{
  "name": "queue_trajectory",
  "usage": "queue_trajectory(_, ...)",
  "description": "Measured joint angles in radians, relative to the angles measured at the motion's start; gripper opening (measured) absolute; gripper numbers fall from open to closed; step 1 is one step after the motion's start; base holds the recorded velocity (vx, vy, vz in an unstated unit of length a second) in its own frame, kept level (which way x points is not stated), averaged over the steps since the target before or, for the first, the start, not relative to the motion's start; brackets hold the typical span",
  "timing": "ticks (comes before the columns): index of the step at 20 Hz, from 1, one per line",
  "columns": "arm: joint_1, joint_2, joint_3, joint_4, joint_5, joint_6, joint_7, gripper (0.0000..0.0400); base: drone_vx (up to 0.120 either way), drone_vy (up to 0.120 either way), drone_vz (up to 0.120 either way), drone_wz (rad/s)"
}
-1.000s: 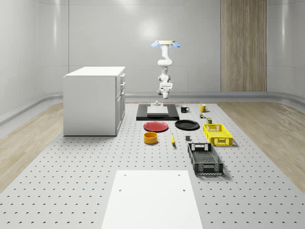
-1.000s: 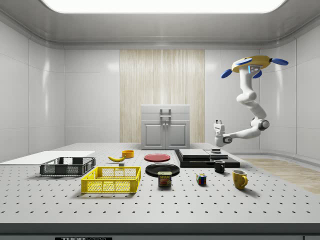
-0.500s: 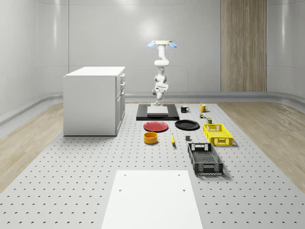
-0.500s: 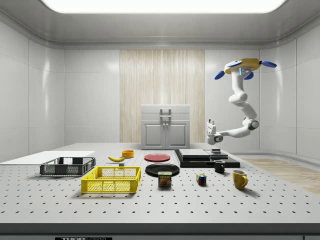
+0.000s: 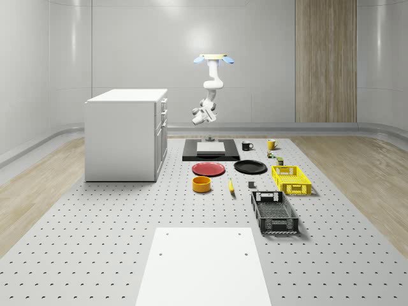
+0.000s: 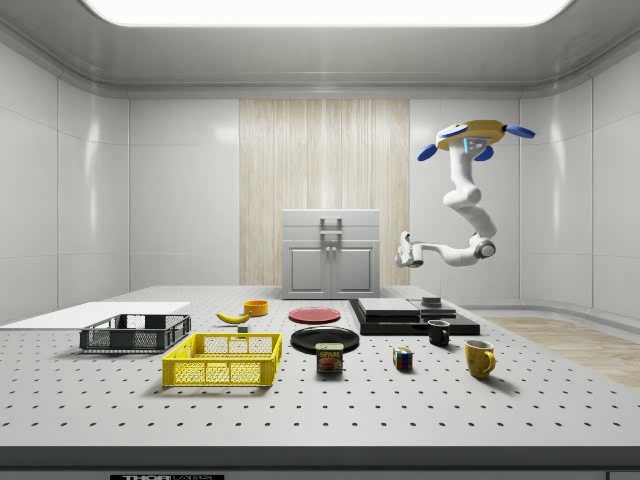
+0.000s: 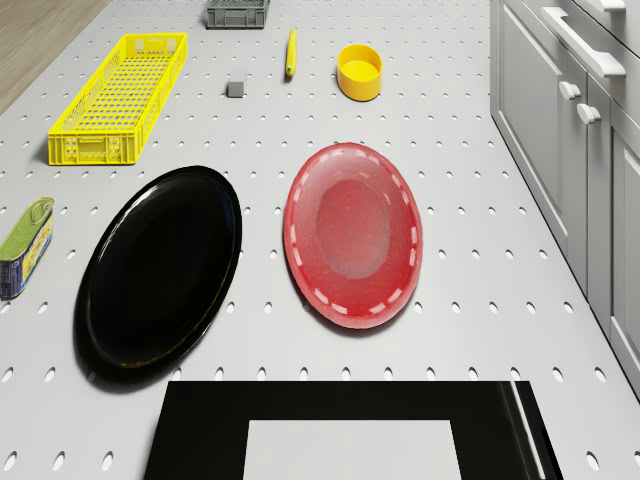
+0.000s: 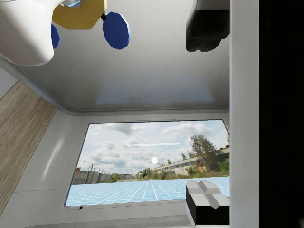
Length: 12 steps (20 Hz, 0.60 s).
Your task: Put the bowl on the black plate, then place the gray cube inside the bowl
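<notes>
Jaws (image 6: 403,250) stand open and empty, held high in the air over the black slab (image 6: 412,315), arm bent out level from the drone (image 6: 475,137), which hovers above the far end of the bench (image 5: 95,242). Yellow bowl (image 5: 202,184) sits on the bench in front of the red plate (image 5: 208,169). Black plate (image 5: 250,167) lies beside the red one. Gray cube (image 7: 236,89) rests near the yellow crate (image 7: 118,95).

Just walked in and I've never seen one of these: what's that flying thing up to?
A drone with an arm hovers above the far end of the table, near the black slab. Its gripper hangs in the air, holding nothing. Nothing of its job is done: the yellow bowl sits on the table in front of the red plate, the black plate is bare, and the gray cube lies near the yellow crate.
</notes>
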Motion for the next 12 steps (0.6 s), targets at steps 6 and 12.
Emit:
queue_trajectory(6, -0.247, -0.085, 0.353, -0.372, -0.659, -0.038, 0.233, 0.0400, 0.120, 0.000, -0.060, 0.000)
queue_trajectory(12, -0.554, -0.162, 0.553, -0.546, -1.029, -0.173, 0.460, 0.0400, 0.120, -0.007, -0.120, 0.000)
